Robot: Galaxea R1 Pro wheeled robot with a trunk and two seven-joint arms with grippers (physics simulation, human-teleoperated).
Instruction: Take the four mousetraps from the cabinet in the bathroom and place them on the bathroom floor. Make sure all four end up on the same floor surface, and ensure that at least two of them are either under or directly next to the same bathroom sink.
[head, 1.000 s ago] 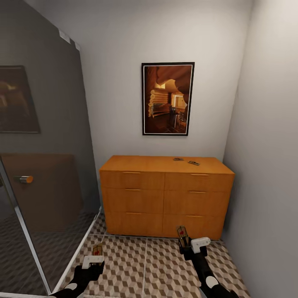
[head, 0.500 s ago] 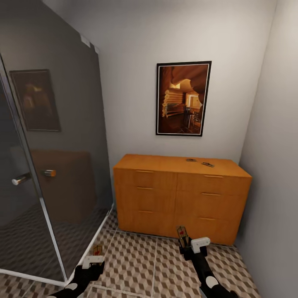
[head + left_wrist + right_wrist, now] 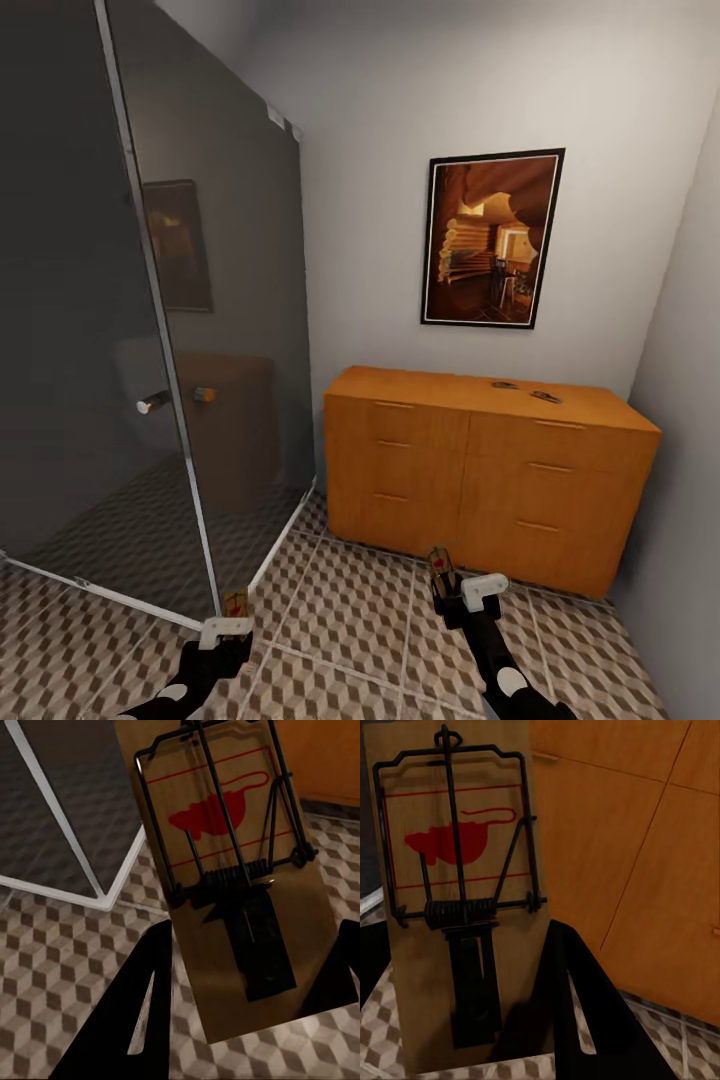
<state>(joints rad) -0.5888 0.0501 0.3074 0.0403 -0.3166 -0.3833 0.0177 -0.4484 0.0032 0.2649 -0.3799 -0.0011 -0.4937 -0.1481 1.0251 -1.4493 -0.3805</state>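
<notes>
Gripping one mousetrap [image 3: 236, 603] in left pincer [image 3: 228, 622], one mousetrap [image 3: 441, 572] in right pincer [image 3: 448, 590], two mousetraps [image 3: 525, 390] atop cabinet [image 3: 480, 470]

Home bathroom. Smoked-glass shower enclosure [image 3: 150, 330] with a chrome door handle, cube-pattern tiled floor [image 3: 350, 640], plain grey walls. Orange wooden cabinet [image 3: 480, 470] sits under a framed picture [image 3: 490, 238].

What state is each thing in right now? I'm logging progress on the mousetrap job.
Left gripper: shut on a mousetrap.
Right gripper: shut on a second mousetrap.
Two more mousetraps: lying on the cabinet top.
Cabinet: all drawers closed.
Glass shower door: closed.
</notes>
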